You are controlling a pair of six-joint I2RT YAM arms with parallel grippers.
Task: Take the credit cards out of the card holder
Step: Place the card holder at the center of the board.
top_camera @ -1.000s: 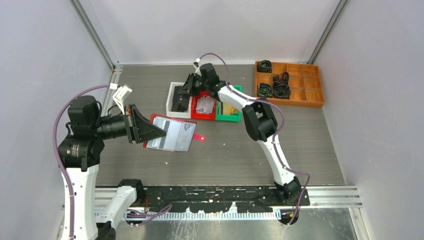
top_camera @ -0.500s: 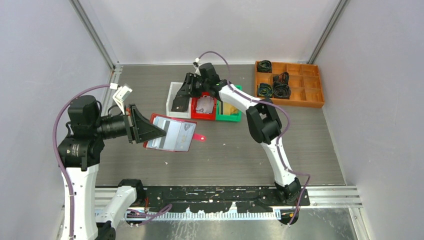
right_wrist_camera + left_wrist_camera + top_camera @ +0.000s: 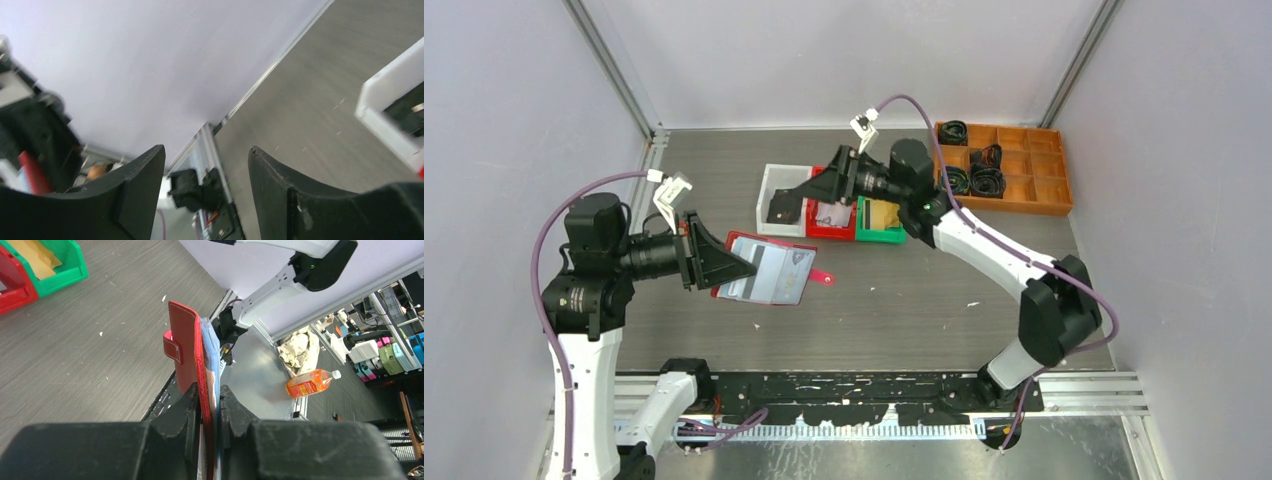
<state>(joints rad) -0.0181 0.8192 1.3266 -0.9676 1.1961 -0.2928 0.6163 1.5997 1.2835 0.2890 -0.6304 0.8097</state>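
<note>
The card holder (image 3: 776, 272) is a red folding wallet with pale clear sleeves, held up off the table at the left. My left gripper (image 3: 742, 265) is shut on its edge. In the left wrist view the card holder (image 3: 186, 347) stands edge-on between the fingers (image 3: 182, 410), snap tab on its left side. My right gripper (image 3: 809, 187) hangs open and empty over the bins, its jaws wide apart in the right wrist view (image 3: 206, 150). Other things lie in the bins: a dark flat one (image 3: 781, 208), a crumpled silvery one (image 3: 832, 213) and yellow-tan papery pieces (image 3: 884, 216).
A white bin (image 3: 770, 180), a red bin (image 3: 829, 232) and a green bin (image 3: 894, 238) stand side by side mid-table. An orange compartment tray (image 3: 1030, 170) with black coiled items sits at the back right. Walls close in on three sides.
My right gripper has opened and drawn back up and to the right from the white bin, leaving the dark flat thing in it. The left arm and card holder have barely moved.
</note>
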